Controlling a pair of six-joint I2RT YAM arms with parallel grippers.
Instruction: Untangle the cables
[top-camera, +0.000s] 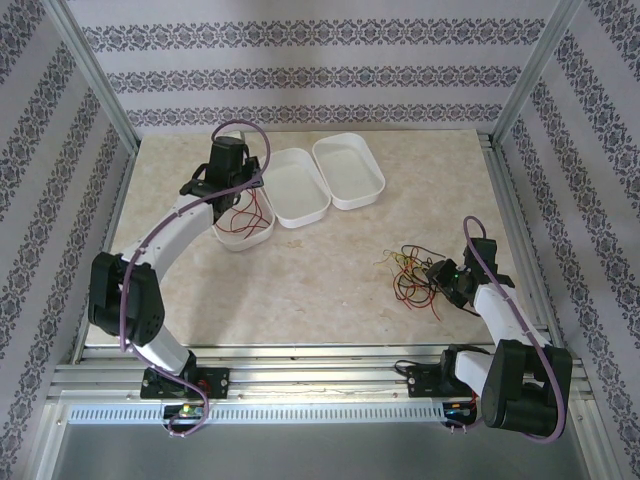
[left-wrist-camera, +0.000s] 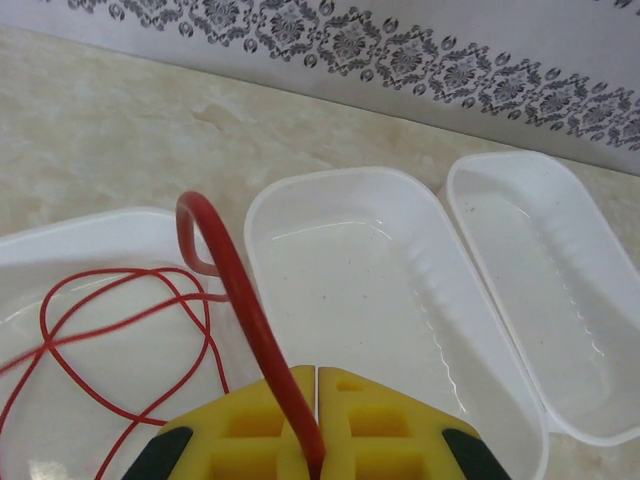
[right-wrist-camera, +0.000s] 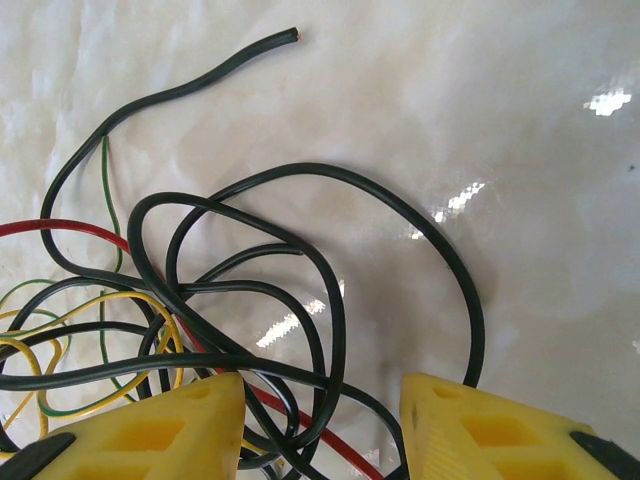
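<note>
**Q:** Surface and room, quick.
**A:** Bench (top-camera: 330, 300): pale cream, marbled, glossy, with glare patches in my right wrist view. Wallpaper (top-camera: 300, 70) on three sides, white with grey floral bands. Silver metal posts (top-camera: 95, 70) at the corners and a ribbed rail (top-camera: 300, 412) at 6 o'clock.

**Q:** Containers?
**A:** Three shallow white trays of thin moulded plastic with rounded corners and ribbed sides. They sit edge to edge in a row from 10 toward 12 o'clock: first tray (top-camera: 245, 245), middle tray (top-camera: 300, 190), third tray (top-camera: 350, 170).

**Q:** Left side?
**A:** My left gripper (left-wrist-camera: 317, 372) has yellow fingers and is clenched on the red cable (left-wrist-camera: 245, 300). The cable rises out of the seam and hooks over. Thin, smooth red loops lie curled in the first tray.

**Q:** Right side?
**A:** My right gripper (right-wrist-camera: 318, 388) is released, jaws partly open. It is low over the cables (top-camera: 410, 268) at 4 o'clock on the bench, well apart from the trays. Black strands loop between the fingers. Red, yellow and green ones cross at 8 o'clock in the wrist view. One black end shows a bare tip at 11.

**Q:** Contact?
**A:** Cannot tell whether the fingers touch any strand.
</note>
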